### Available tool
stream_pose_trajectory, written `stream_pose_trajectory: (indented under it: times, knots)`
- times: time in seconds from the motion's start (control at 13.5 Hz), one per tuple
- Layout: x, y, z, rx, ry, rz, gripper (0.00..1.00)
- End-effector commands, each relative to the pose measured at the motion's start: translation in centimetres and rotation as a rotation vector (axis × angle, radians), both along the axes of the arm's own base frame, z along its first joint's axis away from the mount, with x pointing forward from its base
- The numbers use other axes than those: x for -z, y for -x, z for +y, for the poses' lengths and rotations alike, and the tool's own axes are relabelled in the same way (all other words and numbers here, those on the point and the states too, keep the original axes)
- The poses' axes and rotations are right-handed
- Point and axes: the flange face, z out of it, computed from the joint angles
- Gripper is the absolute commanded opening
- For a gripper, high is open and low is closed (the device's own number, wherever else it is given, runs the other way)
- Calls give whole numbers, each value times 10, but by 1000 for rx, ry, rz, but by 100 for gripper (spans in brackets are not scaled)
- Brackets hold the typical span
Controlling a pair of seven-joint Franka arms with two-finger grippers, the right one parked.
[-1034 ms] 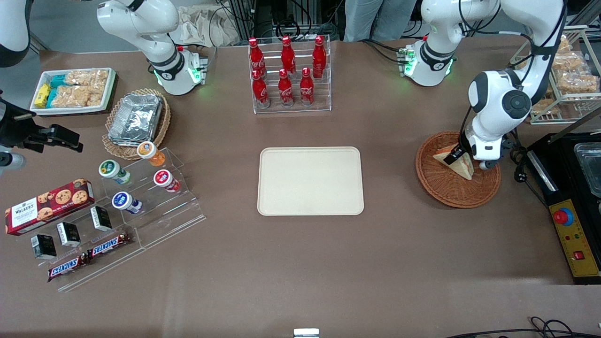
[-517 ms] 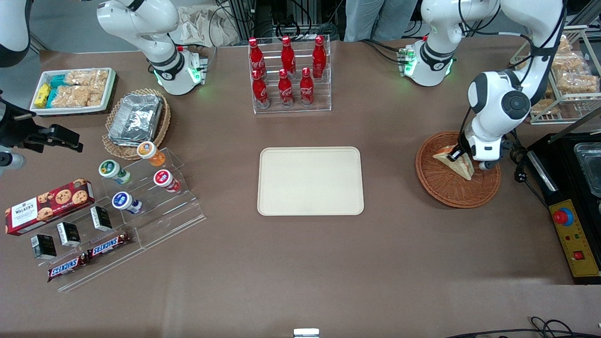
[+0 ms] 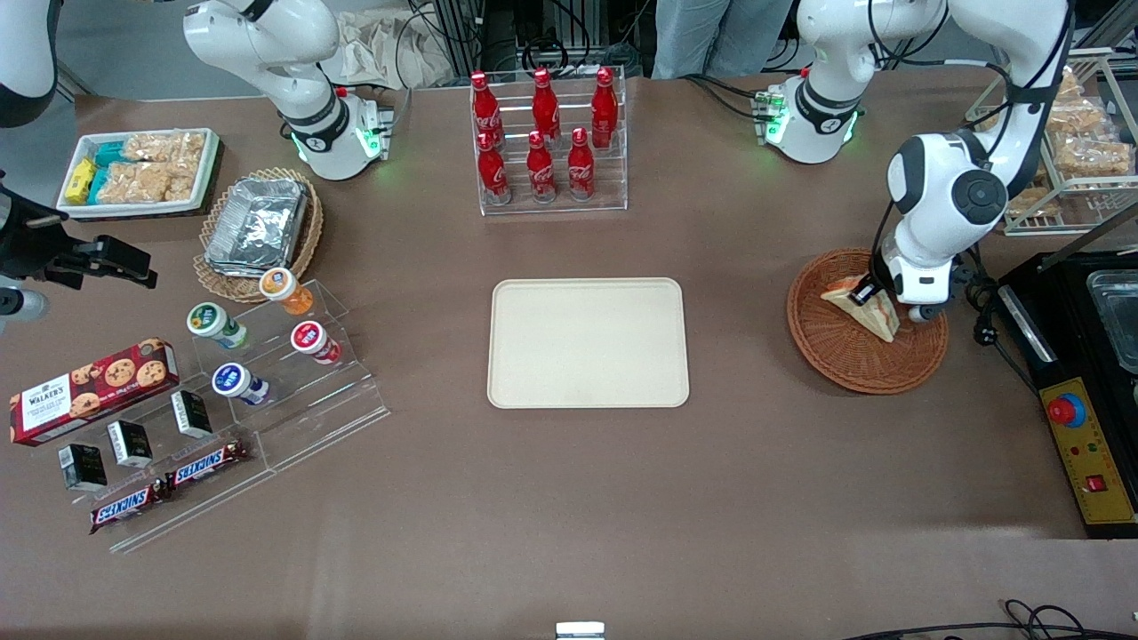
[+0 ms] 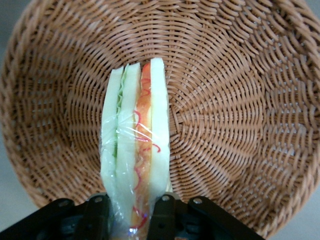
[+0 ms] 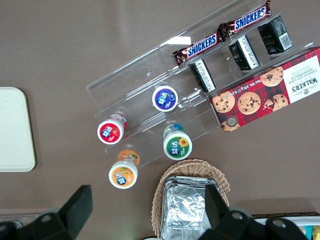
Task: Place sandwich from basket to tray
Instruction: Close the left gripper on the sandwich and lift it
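You can see your gripper (image 4: 130, 212) down in the brown basket (image 3: 836, 356), its two fingers (image 4: 98, 212) squeezed tight on the wrapped sandwich (image 4: 134, 160), which stands on its edge inside, well apart from the tray (image 3: 588, 343).

In the wrist view the end effector (image 4: 131, 212) is mostly cut off at the frame edge, only the black fingertips (image 4: 98, 210) show, pinching the sandwich (image 4: 134, 150), and its wrapped end runs out of frame too. The basket (image 4: 240, 100) rim gets clipped at the edges. From the front, the arm covers part of the basket (image 3: 836, 356) but the end effector's black fingers show on the sandwich (image 3: 876, 313).
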Motion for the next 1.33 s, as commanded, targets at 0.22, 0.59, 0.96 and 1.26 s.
stream_pose_trajectory:
  times: [0.22,0.59,0.96,1.26]
  knots:
    - [-84,-4,-4,126,-22,8,0]
    - [-151,-30,-30,286,-15,57,0]
    - [-195,-44,-90,453,-8,54,0]
    - [-206,-44,-135,561,36,29,0]
